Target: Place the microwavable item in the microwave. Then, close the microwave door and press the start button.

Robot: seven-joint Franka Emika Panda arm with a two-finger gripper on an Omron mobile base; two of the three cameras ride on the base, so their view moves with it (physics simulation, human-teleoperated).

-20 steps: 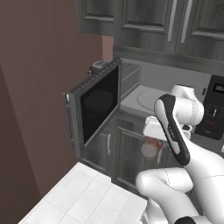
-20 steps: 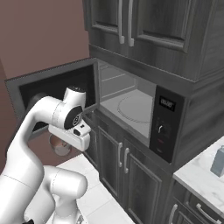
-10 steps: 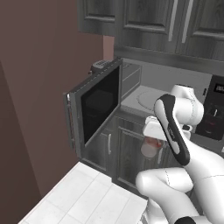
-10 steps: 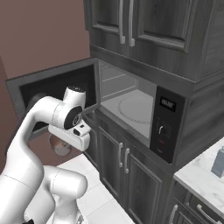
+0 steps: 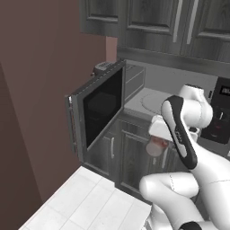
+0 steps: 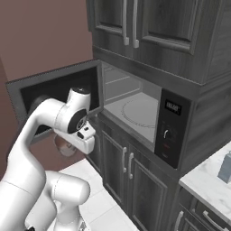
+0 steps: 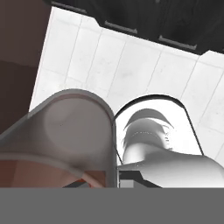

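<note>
With the jaws clamped on the small brownish-pink cylindrical cup [image 5: 156,146], it could clip the grey glass-windowed microwave door [image 5: 101,109] going in.

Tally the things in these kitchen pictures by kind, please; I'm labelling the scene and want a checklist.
Microwave: 1
Microwave door, open: 1
Turntable plate: 1
Brownish-pink cup, held below the robot's hand: 1
Light blue carton on the counter: 1
Total: 5
</note>
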